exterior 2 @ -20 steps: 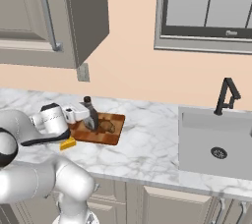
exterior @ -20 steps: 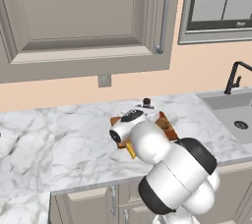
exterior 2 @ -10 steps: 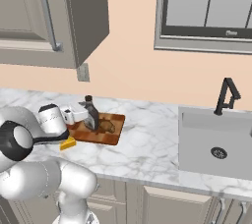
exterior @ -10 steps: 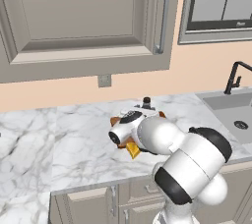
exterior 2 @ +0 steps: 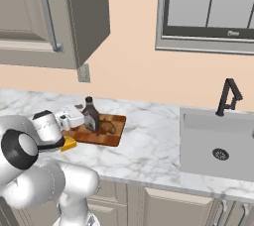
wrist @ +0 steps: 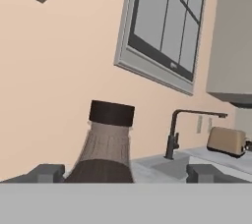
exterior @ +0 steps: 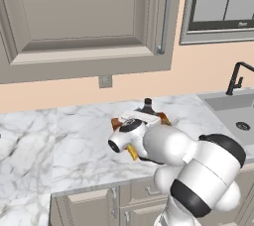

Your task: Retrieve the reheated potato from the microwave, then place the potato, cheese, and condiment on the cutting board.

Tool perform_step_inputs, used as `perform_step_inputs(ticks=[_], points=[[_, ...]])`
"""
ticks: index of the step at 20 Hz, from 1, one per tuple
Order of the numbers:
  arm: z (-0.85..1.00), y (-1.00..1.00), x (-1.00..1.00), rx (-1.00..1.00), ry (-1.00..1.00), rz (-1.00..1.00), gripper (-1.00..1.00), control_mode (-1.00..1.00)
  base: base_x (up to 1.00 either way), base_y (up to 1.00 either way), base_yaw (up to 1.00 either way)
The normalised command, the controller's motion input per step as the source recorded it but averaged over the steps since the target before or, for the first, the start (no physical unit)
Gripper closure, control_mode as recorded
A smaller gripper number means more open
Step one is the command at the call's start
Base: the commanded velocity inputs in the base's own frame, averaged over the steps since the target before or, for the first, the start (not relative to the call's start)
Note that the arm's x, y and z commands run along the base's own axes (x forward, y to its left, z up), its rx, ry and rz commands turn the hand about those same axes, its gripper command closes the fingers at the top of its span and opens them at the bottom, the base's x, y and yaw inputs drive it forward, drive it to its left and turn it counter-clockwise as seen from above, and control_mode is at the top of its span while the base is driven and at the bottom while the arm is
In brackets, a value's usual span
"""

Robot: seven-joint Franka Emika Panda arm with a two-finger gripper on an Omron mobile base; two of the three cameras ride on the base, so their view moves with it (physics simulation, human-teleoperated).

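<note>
One potato (exterior 2: 107, 127) is seen lying on the one cutting board (exterior 2: 115, 132), just beside one condiment (exterior 2: 91, 114) bottle, which is standing upright on the same board. One yellow cheese (exterior 2: 68, 143) wedge is placed on the marble surface (exterior 2: 149, 143) at the near edge of the board; whether it touches the board cannot be told. The gripper (wrist: 120, 171) is spread wide, with one finger (wrist: 47, 172) seen on each side of the bottle and apart from it, so nothing is grasped. Further to the right, one sink (exterior 2: 218, 143) with one black faucet (exterior 2: 228, 96) is set into the surface. One toaster (wrist: 227, 141) is seen in the hand view.
</note>
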Motion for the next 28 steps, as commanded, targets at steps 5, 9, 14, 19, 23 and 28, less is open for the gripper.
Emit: perform_step_inputs(ticks=[5, 9, 14, 19, 23, 28], points=[[0.09, 0.1, -0.34, 0.06, 0.0, -0.07, -1.0, -1.0, 0.0, 0.0, 0.0], [0.27, 0.11, -0.37, 0.17, 0.02, -0.07, -1.0, -1.0, 0.0, 0.0, 0.0], [0.34, 0.13, -0.35, 0.18, 0.13, -0.06, -1.0, -1.0, 0.0, 0.0, 0.0], [0.29, 0.13, -0.43, 0.18, 0.18, 0.03, -1.0, -1.0, 0.0, 0.0, 0.0], [0.27, 0.08, -0.45, 0.2, 0.22, 0.19, -1.0, -1.0, 0.0, 0.0, 0.0], [0.29, 0.08, -0.34, 0.25, 0.4, 0.27, -1.0, -1.0, 0.0, 0.0, 0.0]])
